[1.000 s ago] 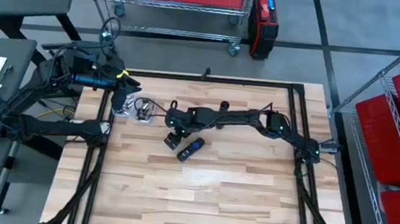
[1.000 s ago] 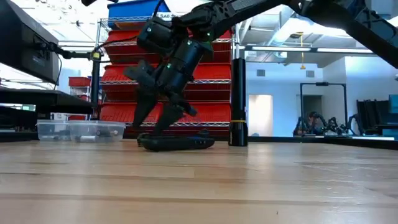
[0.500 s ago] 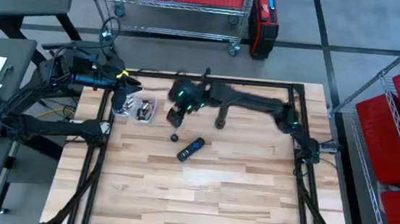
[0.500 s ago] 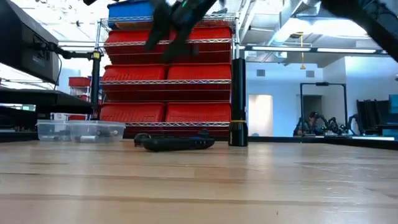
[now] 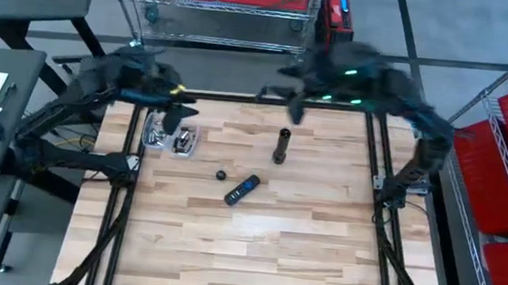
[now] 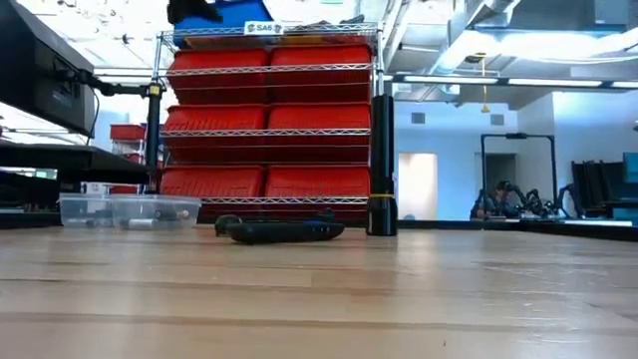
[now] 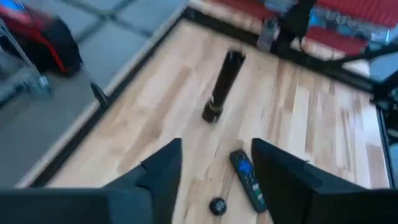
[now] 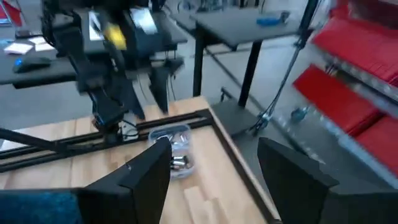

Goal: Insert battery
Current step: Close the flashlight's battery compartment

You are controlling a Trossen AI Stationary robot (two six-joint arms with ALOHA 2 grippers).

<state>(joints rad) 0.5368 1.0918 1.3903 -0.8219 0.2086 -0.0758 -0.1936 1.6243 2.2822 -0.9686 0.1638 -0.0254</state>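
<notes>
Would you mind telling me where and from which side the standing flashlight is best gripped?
Probably mid-body. The flashlight stands upright on the table, a slim dark cylinder with a gold band near its base, so fingers closing level across the barrel from the side should hold it. Its near side is clear: the remote and small cap lie apart.

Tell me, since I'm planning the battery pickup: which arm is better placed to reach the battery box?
Left. The left gripper, open, hovers beside the battery box; the right gripper, also open, is raised over the table's far edge.
</notes>
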